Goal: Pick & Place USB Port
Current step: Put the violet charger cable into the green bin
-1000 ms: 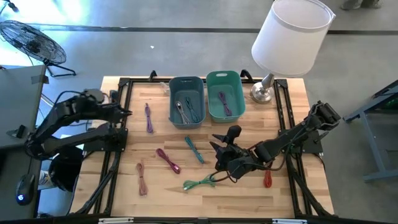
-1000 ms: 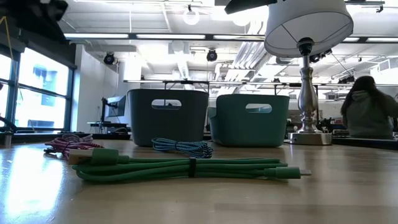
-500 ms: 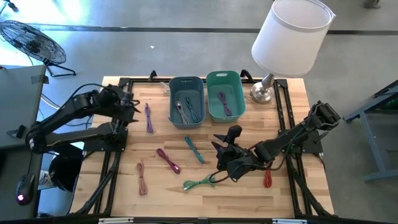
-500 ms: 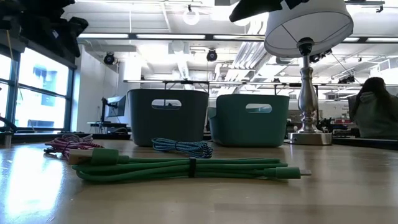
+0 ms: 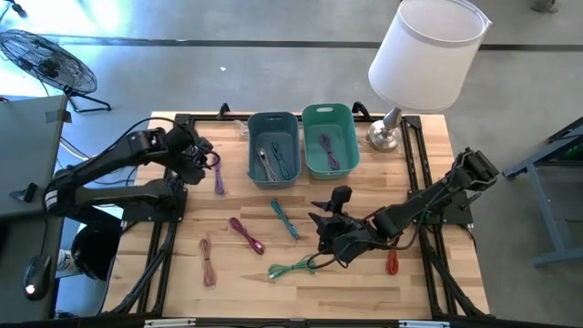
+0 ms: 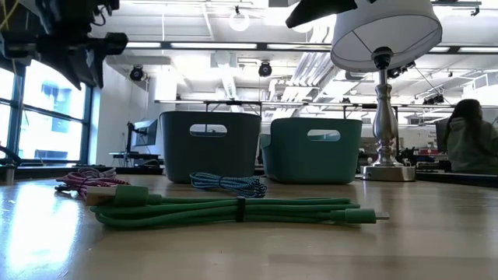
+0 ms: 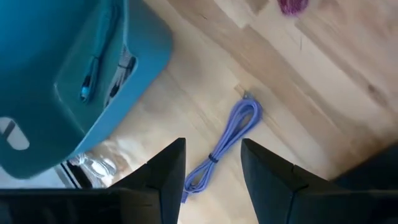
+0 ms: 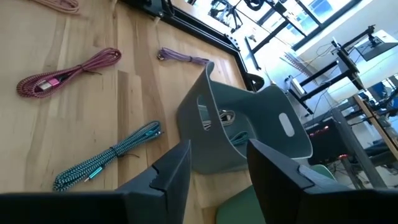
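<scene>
Approach step, by the look of it: left gripper (image 5: pixel 202 157) up in the air, fingers (image 7: pixel 163 177) part open with nothing between them, hanging over the purple cable (image 7: pixel 222 147). From the left wrist view, that bundled cable lying flat on the wooden table (image 5: pixel 364 282) right below the gap between the fingers, a little ahead of them, with the blue-grey bin (image 5: pixel 273 148) just off to one side. Not yet touched.

Right gripper (image 5: pixel 321 228) waiting raised near the middle of the table, fingers (image 8: pixel 168 177) apart and empty, the green cable (image 5: pixel 293 268) just beside it, the teal cable (image 8: pixel 112 153) ahead of it.

Next move, as a judgement: straight down over the purple cable's bound middle, fingers lined up across the bundle, then closing, lifting and carrying across to a bin, probably the green bin (image 5: pixel 329 138), where another purple cable already lies. Thin, floppy bundle lying flat, so a low, centred pinch needed to avoid scraping the wood or catching only one strand.
</scene>
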Controlling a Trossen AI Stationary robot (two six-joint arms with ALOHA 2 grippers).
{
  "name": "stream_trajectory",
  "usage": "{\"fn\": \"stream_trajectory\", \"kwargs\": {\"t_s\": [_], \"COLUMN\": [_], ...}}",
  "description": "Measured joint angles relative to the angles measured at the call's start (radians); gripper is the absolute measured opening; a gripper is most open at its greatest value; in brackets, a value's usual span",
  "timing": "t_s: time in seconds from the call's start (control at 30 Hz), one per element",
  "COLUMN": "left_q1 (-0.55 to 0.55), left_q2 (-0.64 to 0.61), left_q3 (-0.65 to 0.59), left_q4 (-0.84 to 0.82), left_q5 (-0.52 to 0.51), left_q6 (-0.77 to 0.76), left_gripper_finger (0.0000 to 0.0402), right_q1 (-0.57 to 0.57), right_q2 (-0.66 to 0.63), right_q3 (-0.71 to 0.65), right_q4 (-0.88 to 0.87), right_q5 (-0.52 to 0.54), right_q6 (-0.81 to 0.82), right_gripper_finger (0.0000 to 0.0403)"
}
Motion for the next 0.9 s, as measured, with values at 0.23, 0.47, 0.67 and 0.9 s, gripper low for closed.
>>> {"fn": "stream_trajectory", "kwargs": {"t_s": [0.23,0.47,0.67,0.9], "left_q1": [0.0,0.0,0.0,0.0], "left_q2": [0.087,0.203,0.327,0.442], "left_q3": [0.0,0.0,0.0,0.0], "left_q4": [0.004,-0.006,-0.005,-0.003], "left_q5": [-0.047,-0.056,-0.062,-0.073], "left_q6": [0.076,0.182,0.239,0.29], "left_gripper_finger": [0.0149,0.0149,0.0149,0.0149], "right_q1": [-0.001,-0.001,-0.001,-0.001], "right_q2": [0.0,0.0,0.0,0.0], "right_q3": [0.0,0.0,0.0,0.0], "right_q4": [0.008,0.008,0.009,0.01], "right_q5": [0.0,-0.001,-0.005,-0.005], "right_q6": [-0.005,-0.001,0.003,0.003], "right_gripper_finger": [0.0149,0.0149,0.0149,0.0149]}}
